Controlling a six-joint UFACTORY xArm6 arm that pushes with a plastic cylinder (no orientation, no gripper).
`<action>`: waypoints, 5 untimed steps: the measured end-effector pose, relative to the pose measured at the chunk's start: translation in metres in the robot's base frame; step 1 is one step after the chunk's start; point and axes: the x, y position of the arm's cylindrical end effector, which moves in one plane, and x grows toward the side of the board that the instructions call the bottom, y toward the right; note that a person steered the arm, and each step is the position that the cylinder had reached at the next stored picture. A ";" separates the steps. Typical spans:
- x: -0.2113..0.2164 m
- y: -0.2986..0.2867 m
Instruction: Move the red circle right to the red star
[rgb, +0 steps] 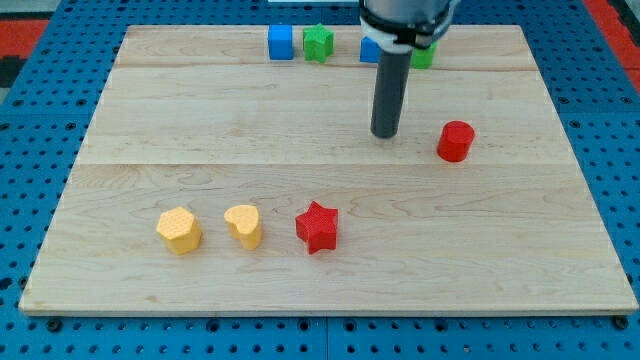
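The red circle (455, 141) is a short red cylinder standing at the view's right of the wooden board (320, 285). The red star (318, 226) lies lower down, near the middle of the board, to the lower left of the circle. My tip (385, 134) touches the board a little to the left of the red circle, apart from it, and well above and to the right of the red star.
A yellow hexagon (179, 230) and a yellow heart (244, 225) lie left of the red star. At the board's top edge stand a blue cube (281, 42), a green star (318, 43), and a blue block (369, 48) and green block (424, 55), both partly hidden by the rod.
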 end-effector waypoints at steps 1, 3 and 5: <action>0.011 0.059; 0.042 0.085; 0.037 0.136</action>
